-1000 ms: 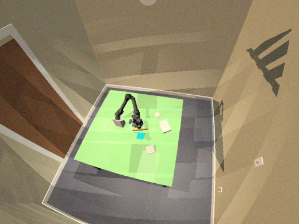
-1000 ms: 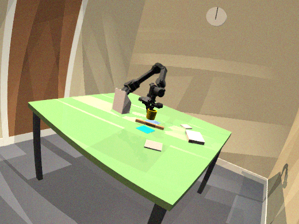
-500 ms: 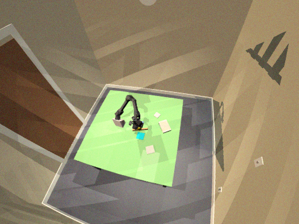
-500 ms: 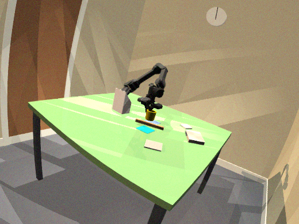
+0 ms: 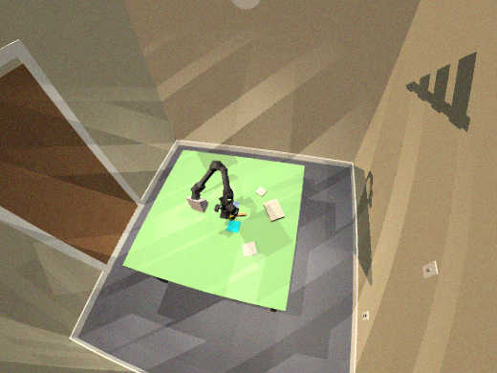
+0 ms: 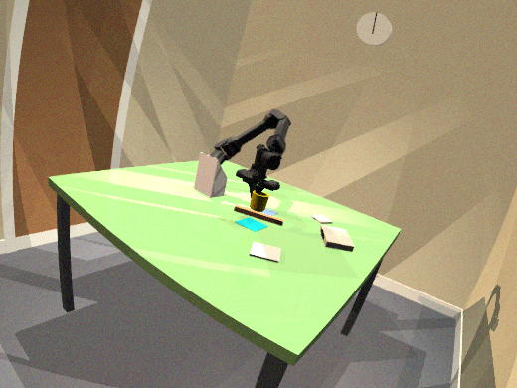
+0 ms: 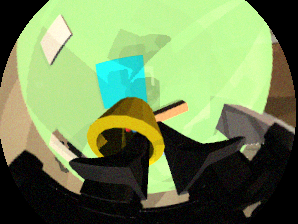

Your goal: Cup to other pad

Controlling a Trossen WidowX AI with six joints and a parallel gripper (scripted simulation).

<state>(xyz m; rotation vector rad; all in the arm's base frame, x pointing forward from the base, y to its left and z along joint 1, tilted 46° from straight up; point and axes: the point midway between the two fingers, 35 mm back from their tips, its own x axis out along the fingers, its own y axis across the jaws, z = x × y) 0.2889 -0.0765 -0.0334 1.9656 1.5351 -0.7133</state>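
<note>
My gripper (image 5: 229,213) (image 6: 255,192) (image 7: 152,124) is shut on the wall of the yellow cup (image 5: 231,218) (image 6: 258,201) (image 7: 132,107), one finger inside it and one outside. The cup is in the air, roughly upright, close to or over the orange bar (image 5: 242,214) (image 6: 270,219) (image 7: 173,111). A red marble (image 7: 128,130) and a bit of blue show inside; the rest of its inside is hidden. The cyan pad (image 5: 233,227) (image 6: 252,224) (image 7: 120,80) lies beyond the bar. The blue pad (image 5: 236,205) (image 6: 270,212) lies on the bar's other side, partly hidden.
A pale block (image 5: 273,210) (image 6: 337,238) and a small pale tile (image 5: 261,191) (image 6: 322,219) lie to the right of the pads. Another pale tile (image 5: 249,249) (image 6: 265,252) (image 7: 56,40) lies past the cyan pad. A tall pinkish block (image 5: 197,204) (image 6: 210,175) stands by the arm's base.
</note>
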